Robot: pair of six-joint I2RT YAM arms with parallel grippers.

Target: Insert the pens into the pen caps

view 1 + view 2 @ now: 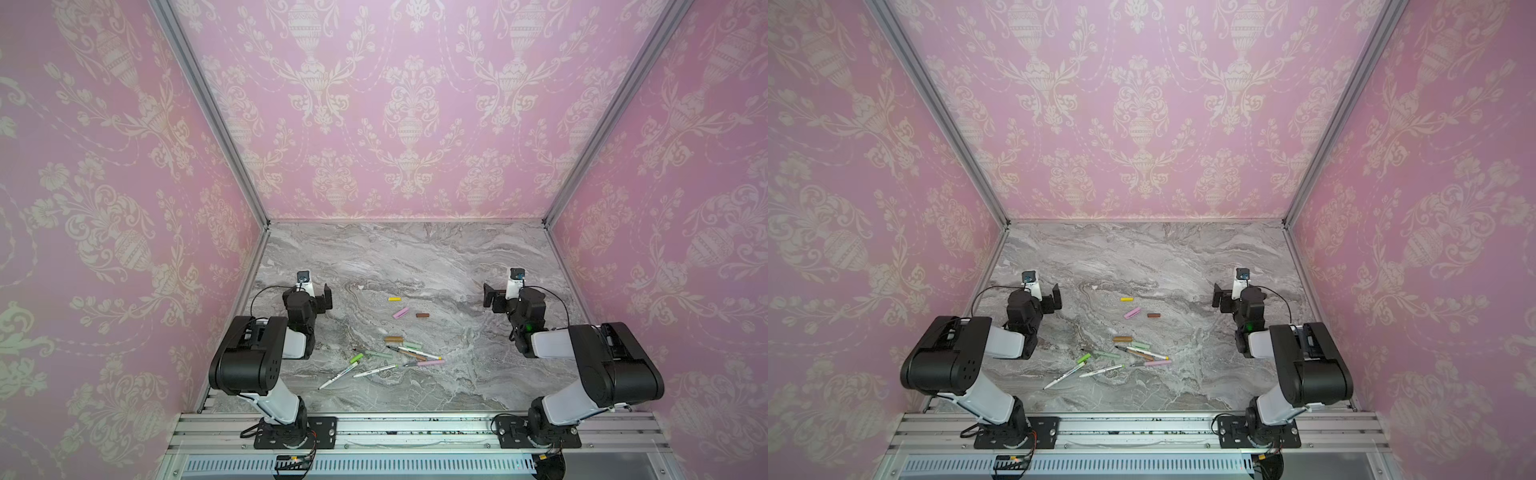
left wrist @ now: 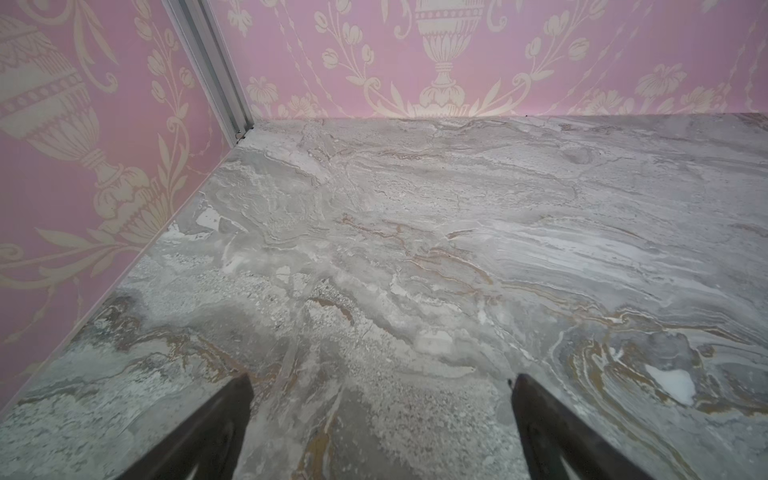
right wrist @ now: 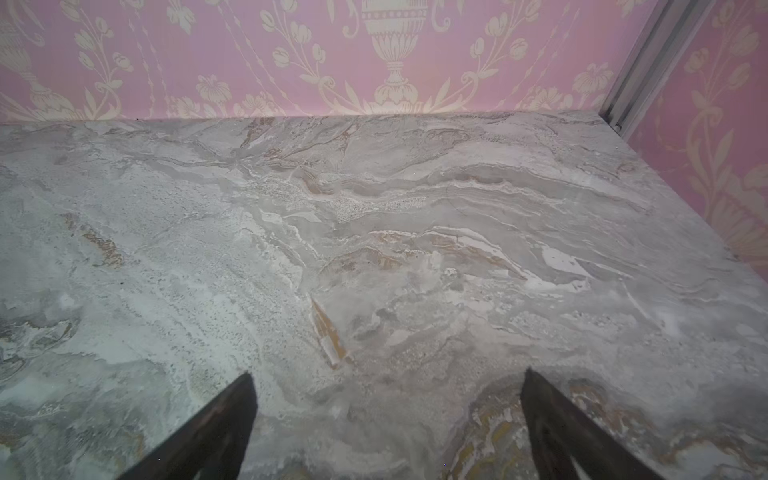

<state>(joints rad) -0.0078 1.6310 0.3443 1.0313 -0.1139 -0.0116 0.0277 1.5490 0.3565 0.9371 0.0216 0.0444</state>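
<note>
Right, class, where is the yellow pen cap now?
In both top views the yellow pen cap lies near the middle of the table, farthest back of the caps, just behind the pink cap and dark brown cap.

On the table (image 1: 415,257), pen caps (image 1: 400,312) lie behind the pens (image 1: 374,371); left tool (image 1: 323,297), right tool (image 1: 492,296) flank them.

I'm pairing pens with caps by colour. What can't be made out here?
1. Print on the white pens: too small in both top views.
2. Whether the tan pen touches the white pen beside it: too small, top views.
3. Which end of the yellow cap is open: too small.
4. Pens and caps in wrist views: out of frame; only table shows past the open left gripper and right gripper.
</note>
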